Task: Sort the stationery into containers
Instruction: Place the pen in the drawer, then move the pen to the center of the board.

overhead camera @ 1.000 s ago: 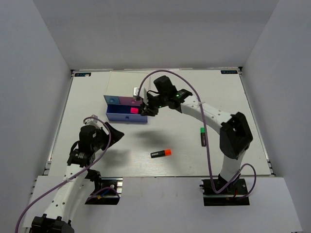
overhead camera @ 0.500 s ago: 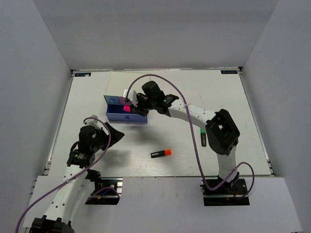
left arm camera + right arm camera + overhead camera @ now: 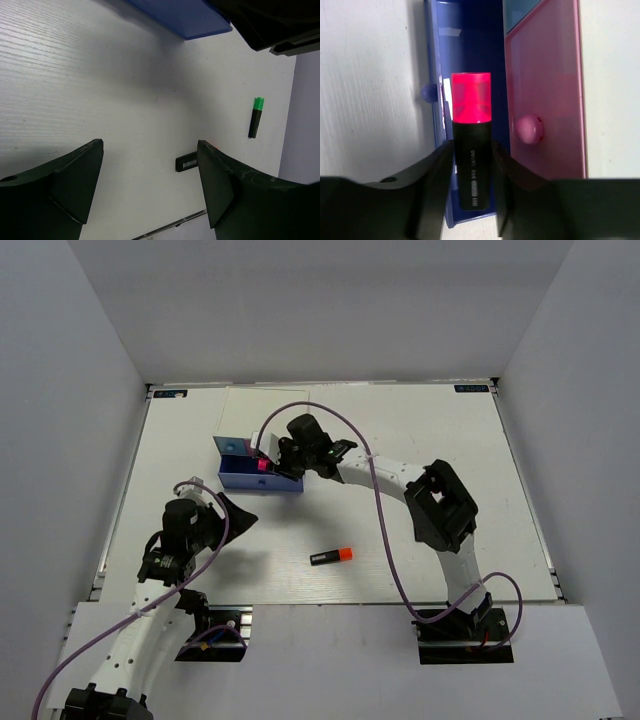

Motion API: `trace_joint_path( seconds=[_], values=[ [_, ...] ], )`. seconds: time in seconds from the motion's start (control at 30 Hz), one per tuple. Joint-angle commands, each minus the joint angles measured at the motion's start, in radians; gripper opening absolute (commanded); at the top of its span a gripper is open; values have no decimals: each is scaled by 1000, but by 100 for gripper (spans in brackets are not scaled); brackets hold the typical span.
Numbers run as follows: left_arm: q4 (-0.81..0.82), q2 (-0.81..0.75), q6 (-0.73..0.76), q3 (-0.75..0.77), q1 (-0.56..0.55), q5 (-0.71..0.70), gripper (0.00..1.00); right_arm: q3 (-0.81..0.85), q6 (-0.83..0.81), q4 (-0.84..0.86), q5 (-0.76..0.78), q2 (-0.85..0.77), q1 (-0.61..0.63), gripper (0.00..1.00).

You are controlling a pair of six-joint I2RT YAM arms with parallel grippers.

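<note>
**Progress.** No item could be confirmed as sorted. The right pincer was opening around the pink highlighter, its fingers loosening on either side of the black barrel. The highlighter had not yet been let go. The orange highlighter and the green highlighter lay loose on the table, so at least two pens remained to be done after this one. The smaller stationery pieces could not be made out. The box hid most of its own contents, though a pale mark inside the open drawer may have been an item (too indistinct to say).

**Position of the held item.** In the right wrist view the pink cap projected forward past the fingertips, directly over the open dark-blue drawer. The shut pink drawer front lay just beside the pincer on one side, and the dark-blue drawer's knob on the other. In my judgement the pen was well placed for release into that drawer.

**Left pincer.** The left pincer was spread wide and empty above bare table. The orange highlighter lay near it, just beyond one fingertip. The green highlighter lay farther out on the same side, well apart.
</note>
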Motion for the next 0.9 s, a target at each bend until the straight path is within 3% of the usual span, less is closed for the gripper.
trace_joint_path(
  seconds=[0.0,0.1,0.33,0.43,0.53,0.57,0.6,0.8,0.87],
  values=[
    [-9,-11,23,44,-2,24,85,40,-18,48,22,-14,-1,45],
    [5,10,41,53,-2,61,87,22,-15,28,1,-48,-3,51],
    [38,116,155,151,-2,152,87,-55,25,-1,-75,-189,-6,51],
    [89,193,199,200,-11,212,87,-46,80,-30,-82,-234,-15,42],
    [141,266,242,244,-36,277,87,-78,151,-40,-67,-297,-43,19],
    [153,323,251,255,-36,292,87,-90,171,-40,-41,-341,-55,4],
    [167,354,274,281,-54,306,87,-102,227,-43,-24,-352,-66,0],
    [158,544,352,398,-207,289,85,-273,356,-69,100,-475,-210,0],
    [147,592,371,447,-292,262,85,-314,389,-90,94,-501,-291,6]
  ],
)
